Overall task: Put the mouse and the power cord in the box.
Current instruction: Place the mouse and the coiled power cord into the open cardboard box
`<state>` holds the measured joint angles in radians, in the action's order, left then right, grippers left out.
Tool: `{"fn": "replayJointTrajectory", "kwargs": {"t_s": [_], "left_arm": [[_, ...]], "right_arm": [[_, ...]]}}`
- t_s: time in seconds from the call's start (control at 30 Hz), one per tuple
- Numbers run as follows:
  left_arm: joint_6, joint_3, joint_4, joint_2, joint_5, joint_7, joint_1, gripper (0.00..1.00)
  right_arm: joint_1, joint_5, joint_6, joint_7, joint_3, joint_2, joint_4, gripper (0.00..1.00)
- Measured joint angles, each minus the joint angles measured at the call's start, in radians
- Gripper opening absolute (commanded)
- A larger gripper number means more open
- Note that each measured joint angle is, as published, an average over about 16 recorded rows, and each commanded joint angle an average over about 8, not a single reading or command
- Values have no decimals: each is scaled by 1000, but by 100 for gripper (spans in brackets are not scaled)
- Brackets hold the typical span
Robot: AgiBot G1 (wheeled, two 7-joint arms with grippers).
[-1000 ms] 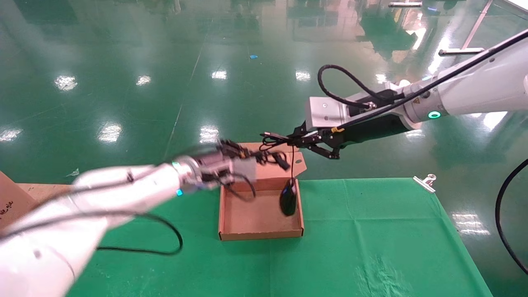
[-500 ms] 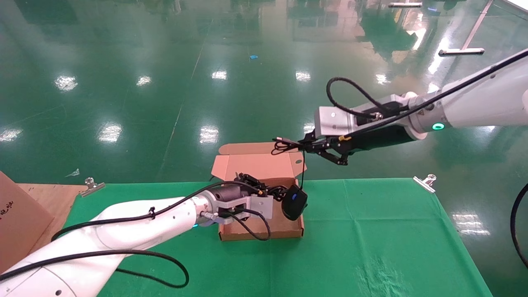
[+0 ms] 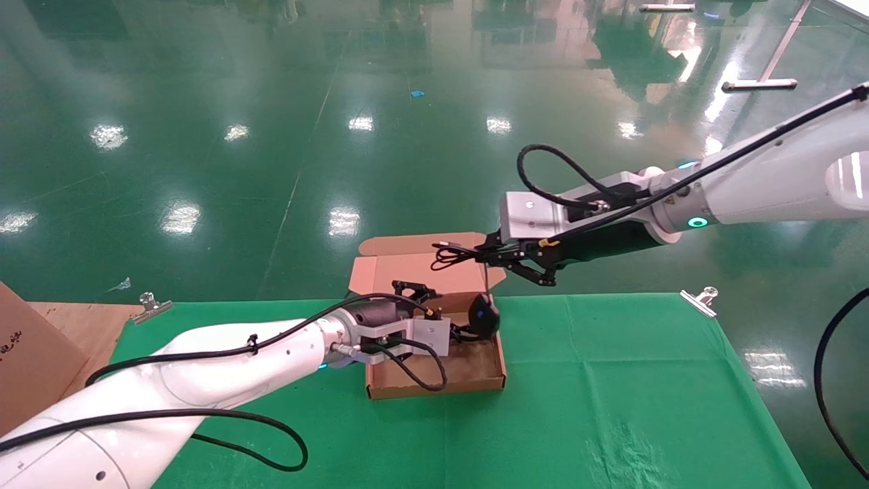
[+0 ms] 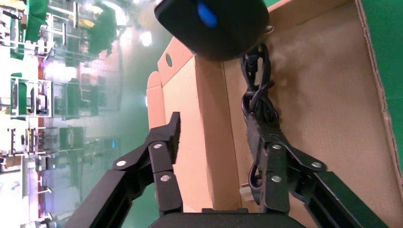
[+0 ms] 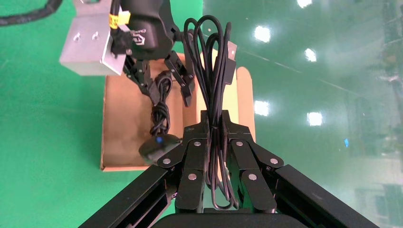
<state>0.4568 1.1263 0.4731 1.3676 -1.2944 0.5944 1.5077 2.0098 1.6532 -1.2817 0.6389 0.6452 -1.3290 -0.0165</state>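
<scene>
The brown box sits open on the green cloth, its lid folded back. My left gripper is inside it, jaws partly open. The black bundled power cord lies on the box floor against one of its fingers. My right gripper hovers above the box's far right corner, shut on the looped mouse cable. The black mouse, with a blue light, hangs from that cable low over the box's right side. Whether it touches the floor I cannot tell.
Green cloth covers the table, clipped at the back corners. A larger cardboard carton stands at the left edge. My left arm's black cable loops over the cloth in front of the box.
My left arm came down from above into the box with the power cord and opened its jaws. The right gripper shifted slightly left and lower, bringing the mouse down.
</scene>
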Motion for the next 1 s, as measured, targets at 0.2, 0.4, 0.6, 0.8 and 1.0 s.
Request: {"fn": "replayJointTrajectory", "kwargs": {"t_s": [0.2,0.4,0.6,0.8,1.0], "left_arm": [[45,-1,-27,-15,81,-23,34,100],[185,-45,-39,-83,191,-17,69,100],[381,-114,-30,-201,304,52,83,100],[531,-175,-11,-318,393,133,74,100],[578,-206,-4,-380,433,179,59,100]], "right_arm": [[-20,-7,21,-14,-2,-17,-31,0],[-67,-21,64,-41,5,-31,-101,0],[-140,-46,131,-90,39,-41,-208,0],[-218,-75,222,-156,114,-45,-313,0],[-276,-94,313,-214,206,-45,-381,25]]}}
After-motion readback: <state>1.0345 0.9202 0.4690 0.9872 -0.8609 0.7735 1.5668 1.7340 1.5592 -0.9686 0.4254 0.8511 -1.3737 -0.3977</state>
